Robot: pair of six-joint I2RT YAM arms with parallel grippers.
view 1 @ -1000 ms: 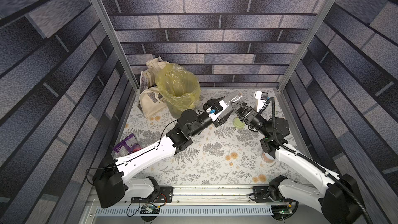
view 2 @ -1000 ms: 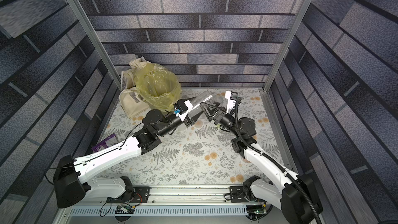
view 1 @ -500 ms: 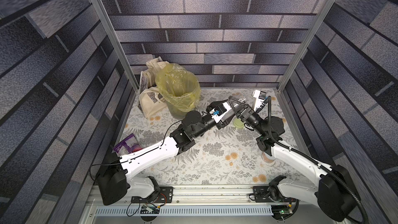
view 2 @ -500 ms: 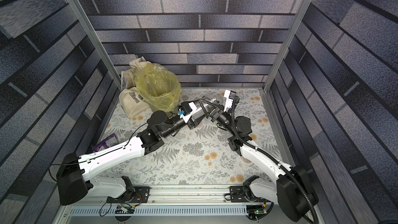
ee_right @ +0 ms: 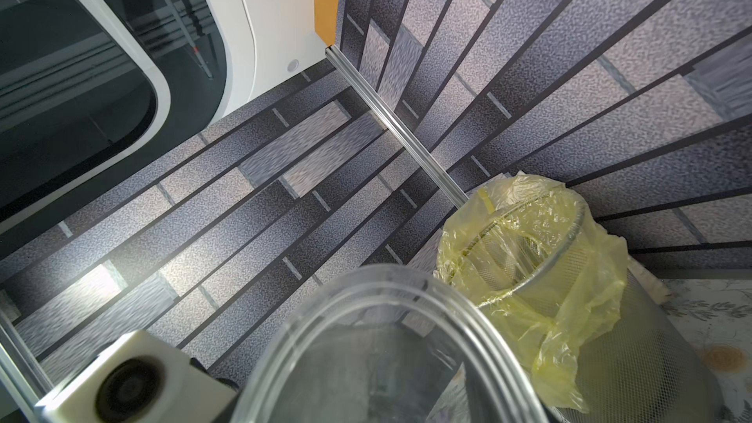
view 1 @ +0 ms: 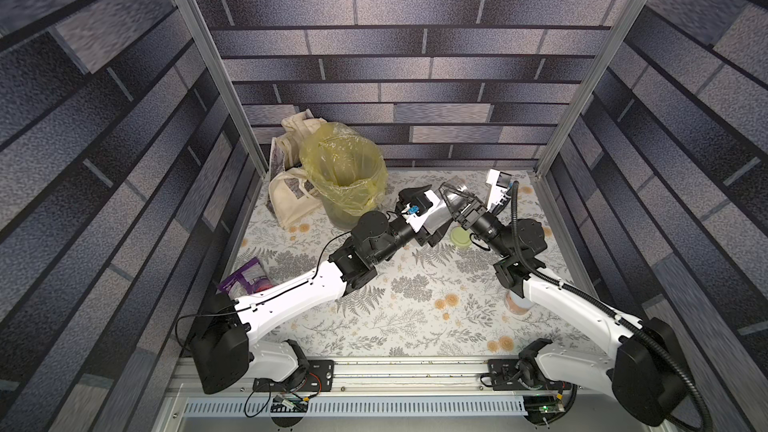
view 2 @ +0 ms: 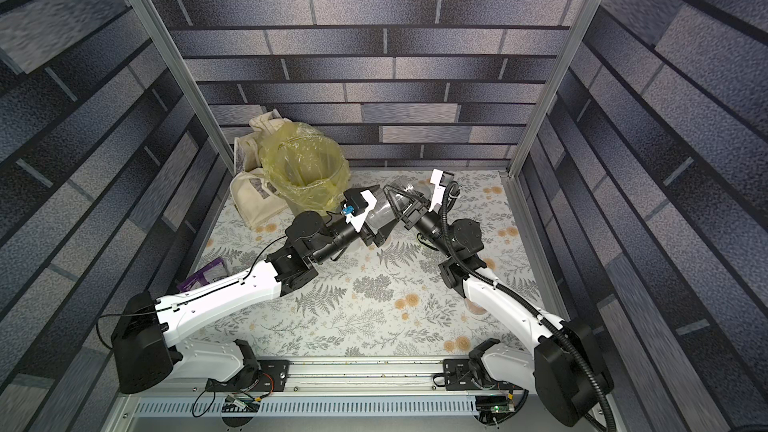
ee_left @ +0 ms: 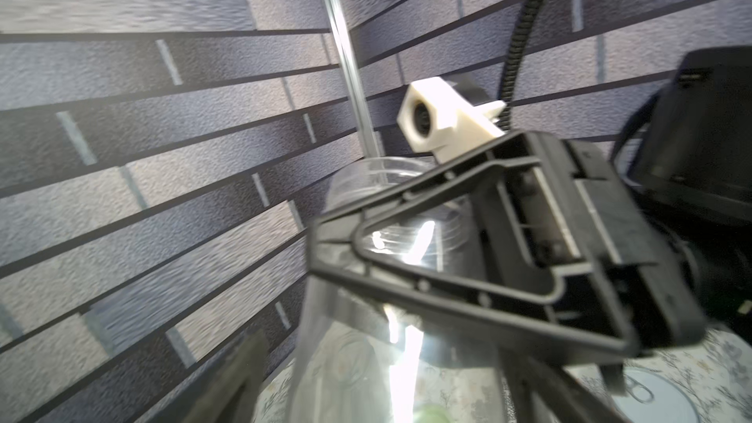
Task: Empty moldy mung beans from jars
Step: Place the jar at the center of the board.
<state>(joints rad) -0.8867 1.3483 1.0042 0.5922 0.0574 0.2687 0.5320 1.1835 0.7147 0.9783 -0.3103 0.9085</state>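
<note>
A wide clear jar (view 1: 441, 213) (view 2: 380, 213) hangs in the air right of the bin, lidless and tilted. My right gripper (view 1: 451, 194) (view 2: 391, 198) is shut on it near the mouth; its fingers (ee_left: 447, 290) clamp the jar (ee_left: 366, 360) in the left wrist view. My left gripper (view 1: 432, 214) (view 2: 374, 216) (ee_left: 386, 396) stands open around the jar's base, its fingers apart from the glass. The jar's rim (ee_right: 390, 286) shows at the bottom middle of the right wrist view and hides that gripper's fingers; the jar looks empty. Its pale green lid (view 1: 460, 238) lies on the table. The mung beans are out of view.
A grey mesh bin with a yellow bag (view 1: 345, 176) (view 2: 305, 168) (ee_right: 549, 278) stands at the back left, cloth bags (view 1: 291, 197) beside it. A purple packet (view 1: 247, 280) lies at the left edge. A pinkish can (view 1: 517, 303) sits under my right forearm.
My right gripper has come up to the jar and shut on it. My left gripper, which held the jar, has opened its fingers.
</note>
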